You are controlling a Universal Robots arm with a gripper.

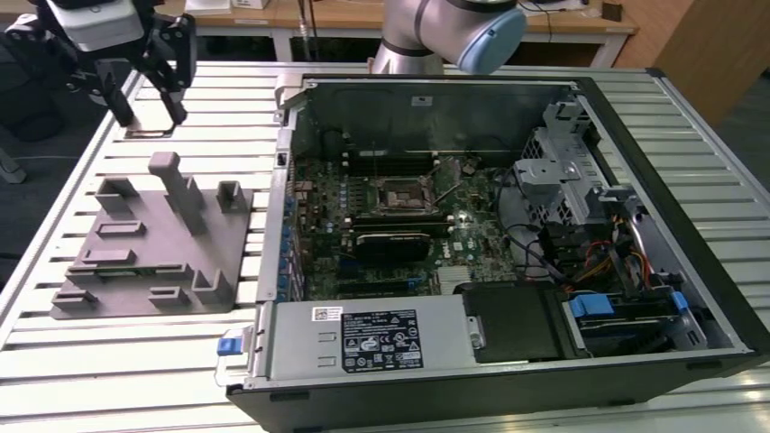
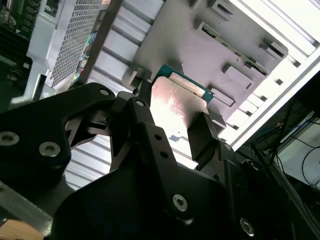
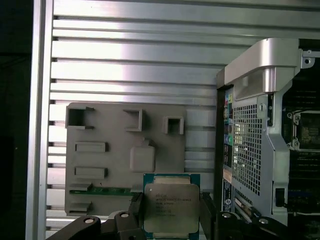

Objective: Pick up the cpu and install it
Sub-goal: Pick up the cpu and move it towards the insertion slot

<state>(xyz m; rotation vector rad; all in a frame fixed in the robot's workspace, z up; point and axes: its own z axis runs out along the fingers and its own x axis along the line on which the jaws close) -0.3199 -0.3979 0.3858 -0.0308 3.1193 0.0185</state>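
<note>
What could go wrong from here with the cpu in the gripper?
1. The gripper holds the cpu only by two opposite edges, near the fixture; a slip or tilt could drop it.
2. The case wall stands between it and the socket; a low carry could clip it.
3. If tilted on arrival, the cpu may seat crooked.

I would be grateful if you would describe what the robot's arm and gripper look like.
The arm is a silvery-grey tube with a rounded pale blue joint cap. The gripper is black, built of flat jointed links fastened with silver screws, ending in two slim fingers. A white-and-grey housing is mounted at its base.
</note>
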